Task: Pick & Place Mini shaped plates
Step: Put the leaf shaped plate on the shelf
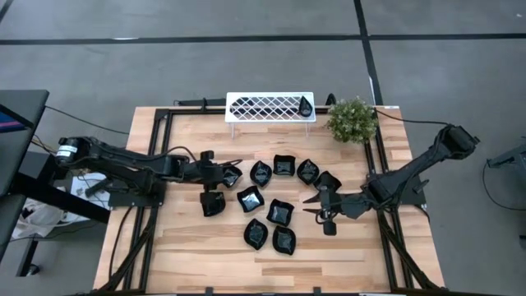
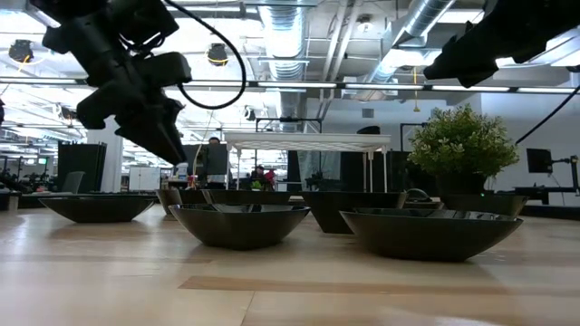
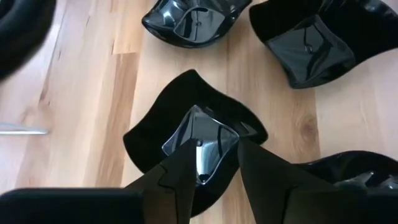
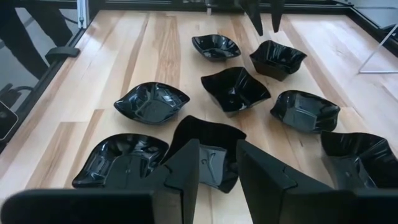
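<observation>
Several mini shaped plates (image 1: 279, 212), glossy and black, rest on their bases in a cluster at mid-table. One more plate (image 1: 306, 104) sits on the right end of the white rack. My left gripper (image 1: 223, 174) is open and hangs low over a square plate (image 3: 196, 134) at the cluster's left. The fingers (image 3: 186, 168) stand above that plate's near part, and its hollow shows in the gap between them. My right gripper (image 1: 311, 205) is open and raised above the table. It points left at a wavy square plate (image 4: 208, 152) just ahead of its fingertips.
The white lattice rack (image 1: 269, 107) stands at the table's far edge, with a green potted plant (image 1: 353, 119) to its right. Black frame rails (image 1: 158, 131) run along the table's sides. Bare wood lies toward the near edge (image 1: 271, 267). In the low view, plates (image 2: 240, 222) fill the foreground.
</observation>
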